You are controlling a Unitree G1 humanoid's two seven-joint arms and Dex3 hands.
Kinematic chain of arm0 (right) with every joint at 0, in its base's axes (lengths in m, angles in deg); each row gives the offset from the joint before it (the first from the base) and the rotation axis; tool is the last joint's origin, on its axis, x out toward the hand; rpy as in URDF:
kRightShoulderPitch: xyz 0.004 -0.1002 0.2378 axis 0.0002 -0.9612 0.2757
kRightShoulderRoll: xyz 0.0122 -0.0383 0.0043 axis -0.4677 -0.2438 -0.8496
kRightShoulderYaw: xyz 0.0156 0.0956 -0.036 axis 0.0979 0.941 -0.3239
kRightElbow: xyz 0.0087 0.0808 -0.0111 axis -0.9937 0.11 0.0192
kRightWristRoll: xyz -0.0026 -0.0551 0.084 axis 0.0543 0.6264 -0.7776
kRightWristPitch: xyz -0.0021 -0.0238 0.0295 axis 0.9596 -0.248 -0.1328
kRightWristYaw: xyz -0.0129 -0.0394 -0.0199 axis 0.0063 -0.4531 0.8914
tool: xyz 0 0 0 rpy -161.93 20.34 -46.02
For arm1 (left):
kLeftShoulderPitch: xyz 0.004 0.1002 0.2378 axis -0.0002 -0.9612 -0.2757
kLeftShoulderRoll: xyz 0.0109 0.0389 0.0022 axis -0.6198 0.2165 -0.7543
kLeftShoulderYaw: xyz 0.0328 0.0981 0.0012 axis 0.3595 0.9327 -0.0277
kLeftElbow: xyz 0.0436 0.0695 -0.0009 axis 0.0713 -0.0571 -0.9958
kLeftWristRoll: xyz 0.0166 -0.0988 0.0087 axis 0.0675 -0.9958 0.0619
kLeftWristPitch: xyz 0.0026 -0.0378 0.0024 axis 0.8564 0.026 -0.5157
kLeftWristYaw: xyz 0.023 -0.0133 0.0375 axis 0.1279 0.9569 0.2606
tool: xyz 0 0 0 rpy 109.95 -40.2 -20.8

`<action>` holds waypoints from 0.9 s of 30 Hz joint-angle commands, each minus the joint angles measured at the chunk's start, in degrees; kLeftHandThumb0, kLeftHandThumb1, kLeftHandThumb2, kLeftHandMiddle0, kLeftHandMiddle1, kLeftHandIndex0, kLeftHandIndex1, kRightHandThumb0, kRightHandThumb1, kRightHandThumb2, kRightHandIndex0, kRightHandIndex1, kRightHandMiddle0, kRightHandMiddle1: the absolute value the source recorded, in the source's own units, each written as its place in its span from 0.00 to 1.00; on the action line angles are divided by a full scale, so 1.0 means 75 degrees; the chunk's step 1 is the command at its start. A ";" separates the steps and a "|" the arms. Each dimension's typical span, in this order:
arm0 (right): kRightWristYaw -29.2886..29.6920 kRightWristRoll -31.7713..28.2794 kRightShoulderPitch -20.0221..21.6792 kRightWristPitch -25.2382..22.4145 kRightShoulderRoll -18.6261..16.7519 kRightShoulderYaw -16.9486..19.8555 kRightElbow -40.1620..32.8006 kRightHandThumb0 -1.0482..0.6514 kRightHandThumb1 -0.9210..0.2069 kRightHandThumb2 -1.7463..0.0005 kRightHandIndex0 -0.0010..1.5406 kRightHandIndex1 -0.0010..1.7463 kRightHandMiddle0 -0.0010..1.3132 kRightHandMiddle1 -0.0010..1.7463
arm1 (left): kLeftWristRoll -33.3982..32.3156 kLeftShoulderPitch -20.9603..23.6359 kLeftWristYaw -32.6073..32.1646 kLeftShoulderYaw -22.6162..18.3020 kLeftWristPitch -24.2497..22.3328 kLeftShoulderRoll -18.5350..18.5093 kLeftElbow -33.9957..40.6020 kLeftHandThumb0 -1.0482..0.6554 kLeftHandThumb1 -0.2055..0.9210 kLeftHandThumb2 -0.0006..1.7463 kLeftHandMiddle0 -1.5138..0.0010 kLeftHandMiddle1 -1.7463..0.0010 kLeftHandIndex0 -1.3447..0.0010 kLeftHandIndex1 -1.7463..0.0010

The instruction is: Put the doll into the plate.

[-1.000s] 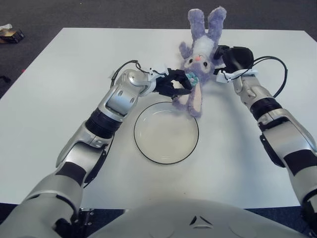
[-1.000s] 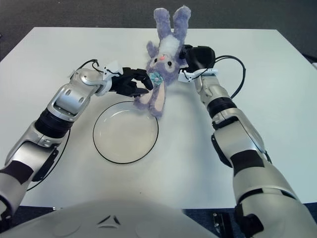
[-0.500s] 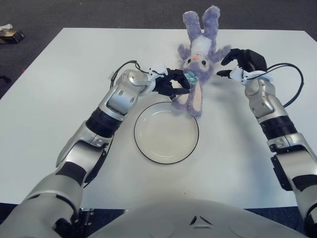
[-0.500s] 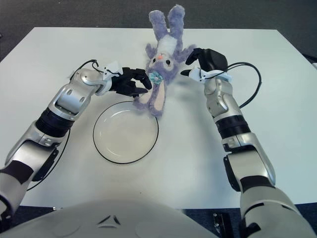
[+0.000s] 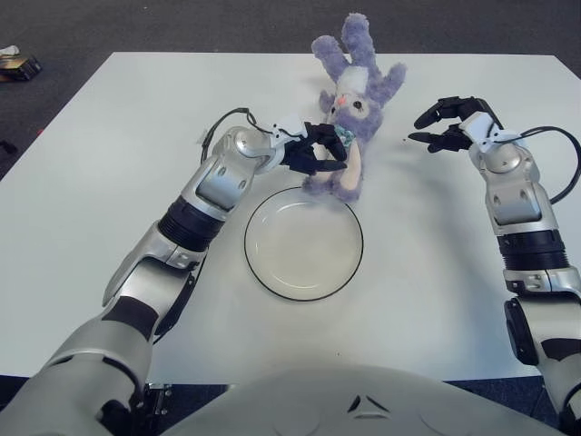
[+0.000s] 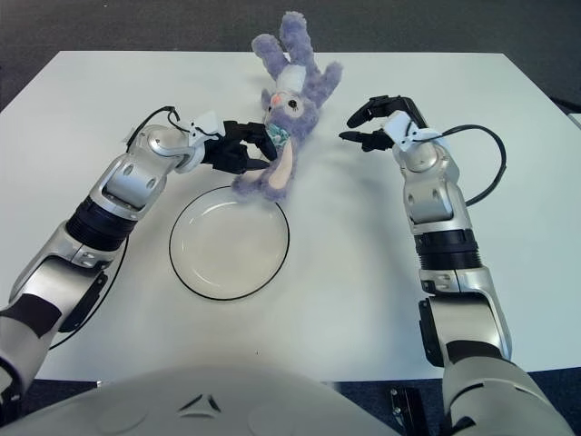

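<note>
Purple plush bunny doll [image 5: 349, 113] lies on the white table [image 5: 109, 163], just beyond the far rim of the white plate [image 5: 303, 243] with a dark edge. Its near end reaches the plate's far rim; whether it overlaps the rim is hard to tell. Head points toward the robot, feet up toward the far table edge, body tilted a little to the left.

Left hand [image 5: 318, 150] has its dark fingers [image 5: 329, 163] apart beside the doll's head, at the small teal patch on its front. Left arm reaches in from the lower left, forearm above the table beside the plate.

Right hand [image 5: 449, 123] is off the doll, out to its right, fingers spread and holding nothing, well apart from the plush.

Versus a second ago: right hand was pressed against the doll's right side, now it has let go and pulled away to the right. Doll has shifted left and a bit farther away, its feet swinging from the right of centre to lean left. Left hand keeps the same open pose and has barely moved. Plate unchanged, nothing in it.

Dark carpet floor [image 5: 182, 23] beyond the table, a small object [image 5: 18, 64] at far left on it.
</note>
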 commanded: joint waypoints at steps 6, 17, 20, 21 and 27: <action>-0.0211 -0.0290 -0.0194 -0.0345 0.0096 0.0241 -0.0524 0.62 0.10 1.00 0.78 0.26 0.62 0.59 | 0.0362 0.0285 -0.0276 -0.0104 0.0526 0.0117 -0.0989 0.34 1.00 0.12 0.79 0.12 0.85 0.17; -0.0190 -0.0320 -0.0289 -0.0354 0.0133 0.0303 -0.0752 0.62 0.10 1.00 0.79 0.26 0.62 0.59 | 0.0594 0.0332 -0.0561 -0.0267 0.0948 0.0187 -0.1488 0.33 1.00 0.11 0.80 0.15 0.87 0.17; -0.0178 -0.0307 -0.0317 -0.0316 0.0141 0.0296 -0.0777 0.62 0.10 1.00 0.79 0.26 0.62 0.59 | 0.0604 0.0329 -0.0581 -0.0314 0.1033 0.0205 -0.1554 0.33 1.00 0.10 0.80 0.16 0.87 0.18; -0.0174 -0.0303 -0.0317 -0.0309 0.0140 0.0287 -0.0778 0.62 0.10 1.00 0.79 0.26 0.62 0.59 | 0.0609 0.0332 -0.0588 -0.0326 0.1077 0.0203 -0.1581 0.33 1.00 0.10 0.80 0.16 0.87 0.18; -0.0144 -0.0278 -0.0375 -0.0278 0.0111 0.0245 -0.0820 0.62 0.10 1.00 0.79 0.25 0.62 0.59 | 0.1080 0.0339 -0.0698 -0.0063 0.1882 -0.0060 -0.1675 0.28 1.00 0.11 0.82 0.24 0.89 0.32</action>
